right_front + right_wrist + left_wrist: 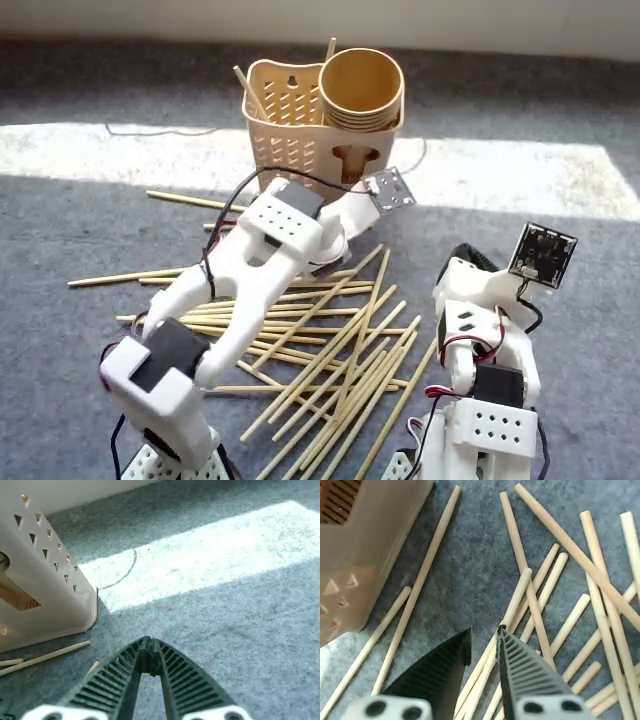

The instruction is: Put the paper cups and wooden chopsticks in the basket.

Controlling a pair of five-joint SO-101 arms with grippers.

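Observation:
A beige perforated basket (pixel 290 150) stands at the back of the grey carpet, with a stack of paper cups (pixel 360 85) and a couple of chopsticks (pixel 250 92) inside it. Many wooden chopsticks (pixel 330 350) lie scattered in front of it. My left gripper (pixel 484 636) hovers open just above the chopsticks (pixel 525 580) near the basket's wall (pixel 365 545), with nothing between its fingers. Shut and holding nothing, my right gripper (pixel 148 642) hangs over bare carpet to the right of the basket (pixel 45 595).
The left arm (pixel 250 270) stretches over the chopstick pile toward the basket's front. Folded back, the right arm (pixel 490 330) sits at the near right. A sunlit strip (pixel 520 175) crosses the carpet behind, and a thin cable (pixel 122 572) lies beside the basket.

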